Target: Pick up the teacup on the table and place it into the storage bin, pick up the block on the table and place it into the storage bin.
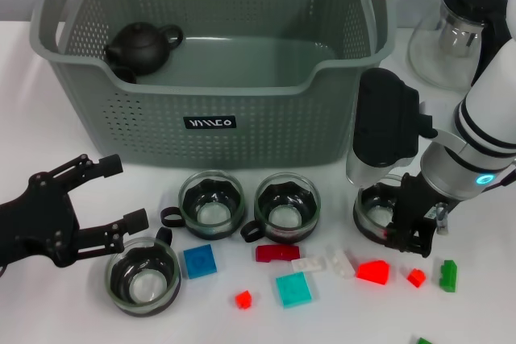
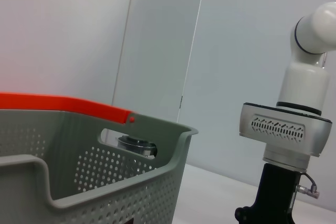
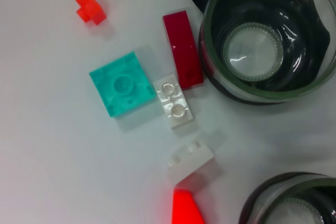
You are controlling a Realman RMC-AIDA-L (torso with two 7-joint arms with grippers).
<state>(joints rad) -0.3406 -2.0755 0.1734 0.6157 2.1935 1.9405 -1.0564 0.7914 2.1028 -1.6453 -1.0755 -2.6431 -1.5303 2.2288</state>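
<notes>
I see a white table [image 1: 48,110] under the grey storage bin [image 1: 242,110]; left gripper [image 1: 121,199] spread wide, right gripper [image 1: 407,227] down over a glass teacup [image 1: 375,215], jaws untellable.

I see the storage bin [image 1: 210,110] at the back of the table [image 1: 16,102], a teapot [image 1: 141,46] inside its left end. Before it stands a row of teacups [image 1: 211,199]; blocks [image 1: 293,288] lie in front. A kettle [image 1: 459,34] stands right of the bin.
</notes>
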